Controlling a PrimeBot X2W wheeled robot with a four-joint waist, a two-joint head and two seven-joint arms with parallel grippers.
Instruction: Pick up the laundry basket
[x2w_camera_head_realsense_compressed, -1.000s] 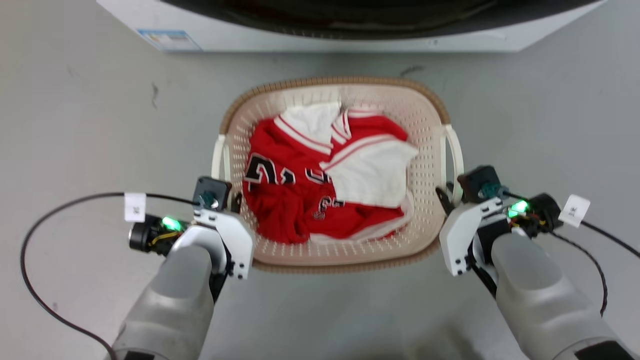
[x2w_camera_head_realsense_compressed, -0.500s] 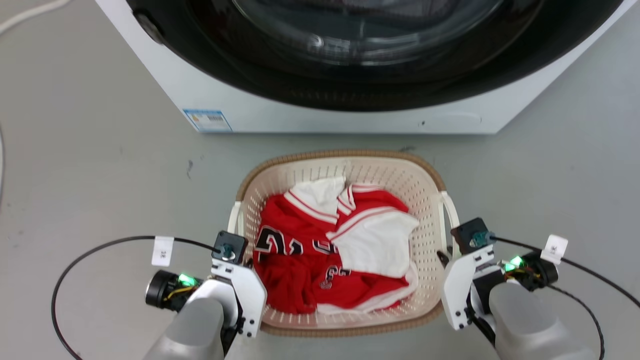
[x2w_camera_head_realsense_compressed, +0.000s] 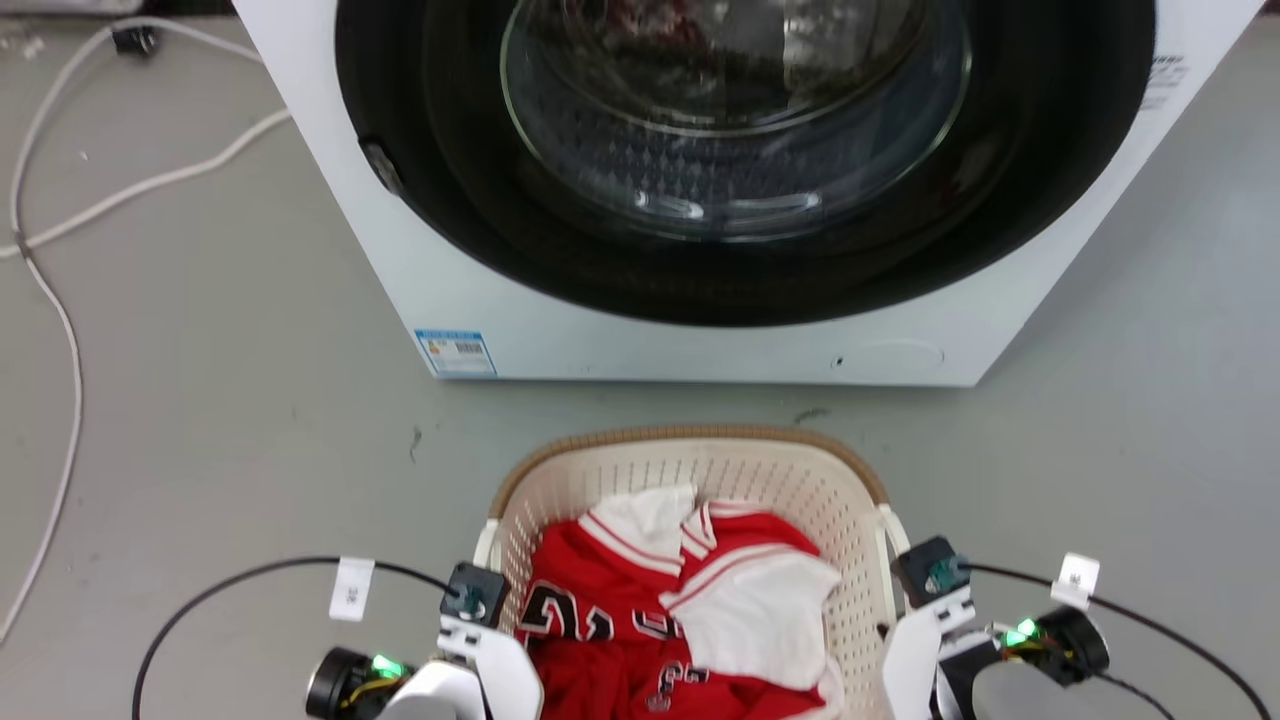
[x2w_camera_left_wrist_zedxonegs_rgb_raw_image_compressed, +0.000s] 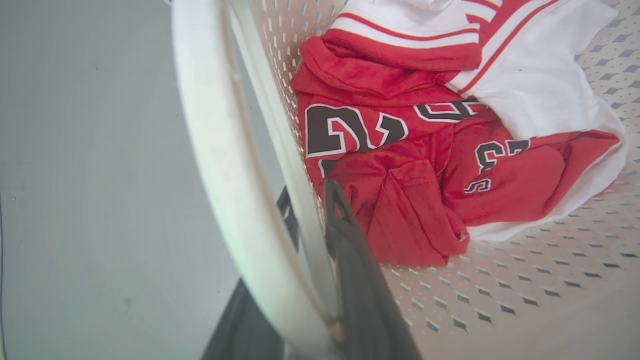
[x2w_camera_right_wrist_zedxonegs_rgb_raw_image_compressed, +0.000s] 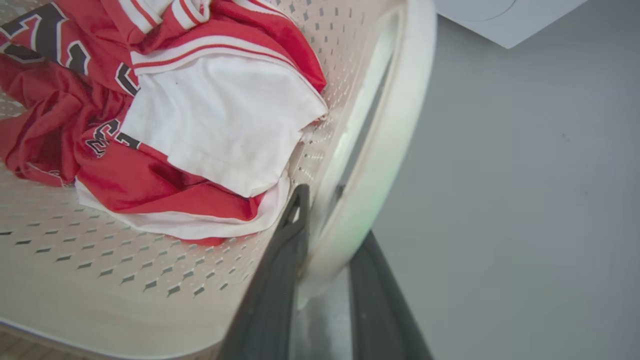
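The laundry basket (x2w_camera_head_realsense_compressed: 690, 442), cream and perforated with a brown rim, hangs above the grey floor at the bottom of the head view, holding red and white jerseys (x2w_camera_head_realsense_compressed: 640, 610). My left gripper (x2w_camera_head_realsense_compressed: 478, 600) is at its left handle and my right gripper (x2w_camera_head_realsense_compressed: 915, 600) at its right handle. In the left wrist view the left gripper (x2w_camera_left_wrist_zedxonegs_rgb_raw_image_compressed: 310, 210) is shut on the white handle (x2w_camera_left_wrist_zedxonegs_rgb_raw_image_compressed: 215, 125), one dark finger on each side. In the right wrist view the right gripper (x2w_camera_right_wrist_zedxonegs_rgb_raw_image_compressed: 322, 210) likewise clamps the other handle (x2w_camera_right_wrist_zedxonegs_rgb_raw_image_compressed: 395, 130). The jerseys (x2w_camera_right_wrist_zedxonegs_rgb_raw_image_compressed: 215, 120) lie inside the basket.
A white front-loading washer (x2w_camera_head_realsense_compressed: 700, 345) with a dark round door stands just beyond the basket. White cables (x2w_camera_head_realsense_compressed: 60, 290) trail over the floor at the far left. Black wrist cables (x2w_camera_head_realsense_compressed: 240, 580) loop beside both arms.
The whole head picture has shifted down, so the camera has moved and far more of the washer shows. Both grippers have stayed at the basket's handles.
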